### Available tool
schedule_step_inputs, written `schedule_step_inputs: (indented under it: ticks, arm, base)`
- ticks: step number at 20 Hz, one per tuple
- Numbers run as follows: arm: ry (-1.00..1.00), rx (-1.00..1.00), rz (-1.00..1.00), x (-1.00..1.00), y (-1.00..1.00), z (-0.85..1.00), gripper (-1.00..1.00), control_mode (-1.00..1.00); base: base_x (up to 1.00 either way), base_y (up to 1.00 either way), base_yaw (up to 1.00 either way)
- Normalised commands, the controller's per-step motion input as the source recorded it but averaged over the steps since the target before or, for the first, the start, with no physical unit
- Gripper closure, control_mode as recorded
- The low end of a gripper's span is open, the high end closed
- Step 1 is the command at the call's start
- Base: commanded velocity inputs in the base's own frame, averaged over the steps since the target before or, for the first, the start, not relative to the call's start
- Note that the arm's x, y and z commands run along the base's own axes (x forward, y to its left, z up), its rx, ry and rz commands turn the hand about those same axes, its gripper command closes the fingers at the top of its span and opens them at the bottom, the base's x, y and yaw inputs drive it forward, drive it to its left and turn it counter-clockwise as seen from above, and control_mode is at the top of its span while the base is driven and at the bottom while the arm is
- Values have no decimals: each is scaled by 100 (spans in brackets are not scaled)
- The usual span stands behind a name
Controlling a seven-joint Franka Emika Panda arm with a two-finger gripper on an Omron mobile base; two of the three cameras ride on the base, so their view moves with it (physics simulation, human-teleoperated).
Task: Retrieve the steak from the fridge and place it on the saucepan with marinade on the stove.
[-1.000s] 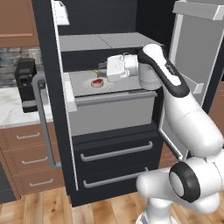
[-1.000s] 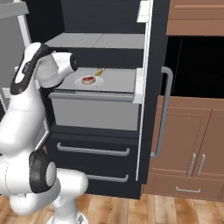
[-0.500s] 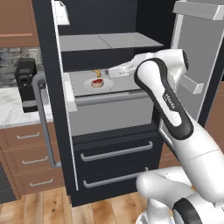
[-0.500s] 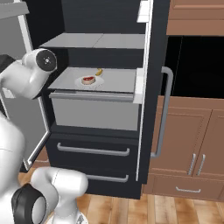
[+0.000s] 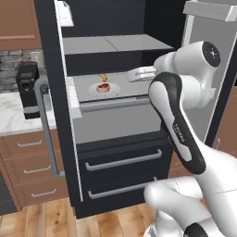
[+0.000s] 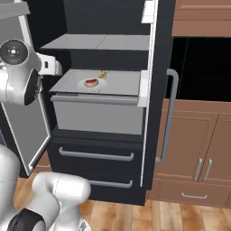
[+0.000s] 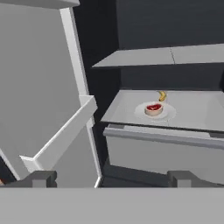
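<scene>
A: Where is the steak [image 5: 103, 87]?

B: On a pale plate [image 5: 112, 89] mid-shelf [image 5: 88, 85] in the open fridge [image 5: 120, 152], a small yellow item [image 5: 103, 77] just behind it toward the shelf's back edge.

A: And the pincer [image 7: 112, 177]?

B: Spread wide, holding nothing, aimed at the steak for a reach. The arm has swung back from the shelf's right edge since a second ago.

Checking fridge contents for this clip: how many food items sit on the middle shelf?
2: the steak on a pale plate mid-shelf, and a small yellow item just behind it. Deeper corners may hide more.
</scene>
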Motion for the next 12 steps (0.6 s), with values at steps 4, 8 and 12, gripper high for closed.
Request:
schedule_step_inputs:
  ticks: [4,8,12]
  arm:
    - [-6,-4,-16,-20,-13,-30,-100,-100]
    - [-2,-1,-10,-48,-4,-18,-100,-100]
    - [0,0,-8,-53,-19,-2,-100,-100]
  base:
    - [0,0,0]
    - [0,0,0]
    - [0,0,0]
